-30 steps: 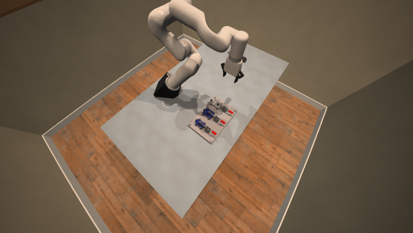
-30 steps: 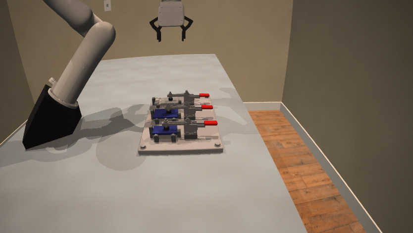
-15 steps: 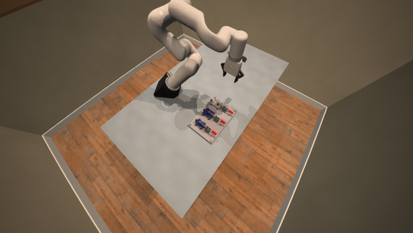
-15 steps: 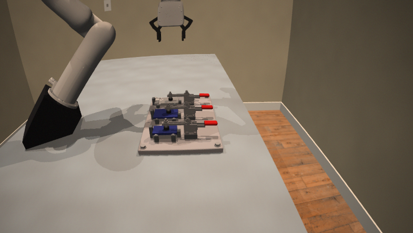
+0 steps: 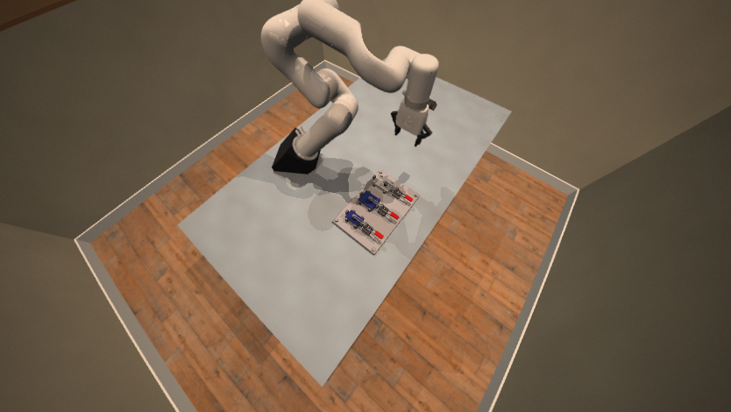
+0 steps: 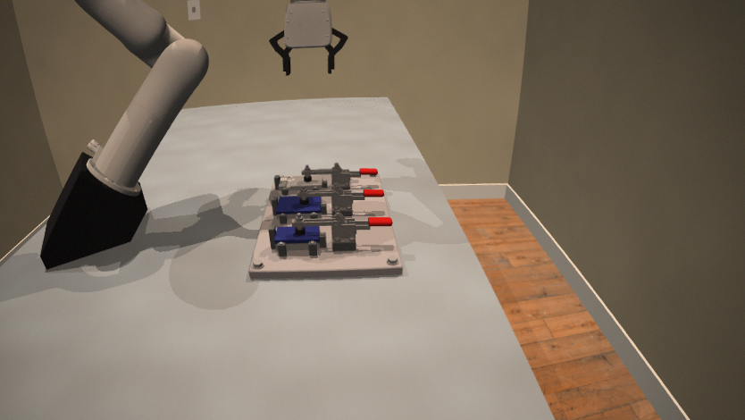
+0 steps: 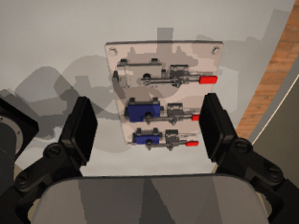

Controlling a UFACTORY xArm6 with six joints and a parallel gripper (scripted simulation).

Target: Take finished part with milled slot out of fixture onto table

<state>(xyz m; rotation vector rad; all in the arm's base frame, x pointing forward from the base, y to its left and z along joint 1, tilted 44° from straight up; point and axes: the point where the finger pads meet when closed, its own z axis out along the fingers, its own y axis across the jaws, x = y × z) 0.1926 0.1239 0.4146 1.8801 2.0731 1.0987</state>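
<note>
Finished part (image 7: 149, 69), grey, is sitting in the end nest of the fixture plate (image 6: 322, 265), farthest from the exterior camera. We are holding our fingers fully apart, gripping nothing. Our gripper (image 6: 307, 66) is hanging high above the table (image 6: 260, 339), pointing down. Two blue blanks (image 6: 297, 204) (image 6: 296, 234) are occupying the other nests. Three red-handled toggle clamps (image 6: 380, 222) are lying level over the parts.

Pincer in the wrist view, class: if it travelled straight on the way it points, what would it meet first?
Probably the fixture plate with its three clamped parts, which lies between the open, empty pincer's fingers; which nest exactly is unclear, perhaps the middle blue blank. Nothing intervenes.
</note>
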